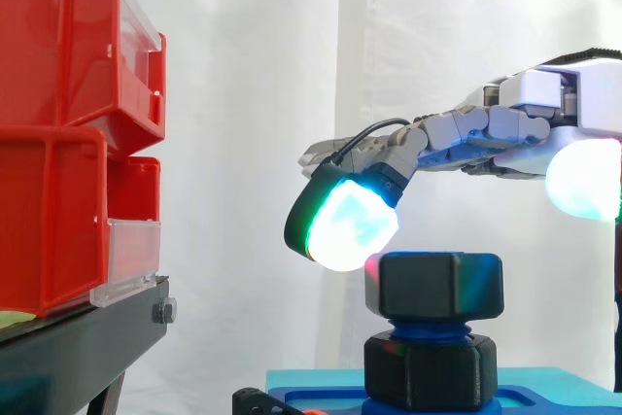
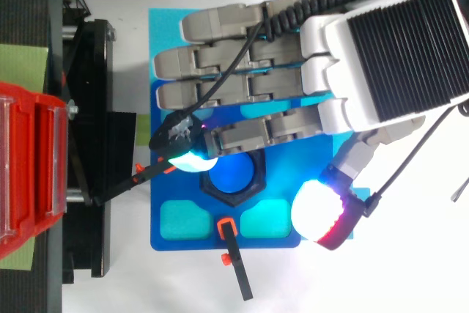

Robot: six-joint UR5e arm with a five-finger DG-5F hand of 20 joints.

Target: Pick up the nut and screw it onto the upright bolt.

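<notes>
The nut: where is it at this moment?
In the side view the nut sits on the blue bolt, right of centre, just below the hand. In the top view it is in the middle of the blue base.

A black hexagonal nut (image 1: 434,285) sits level atop the upright blue bolt (image 1: 433,328).

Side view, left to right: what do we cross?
red bins → green-glowing fingertip → nut sitting on the bolt → white palm of the hand
</notes>
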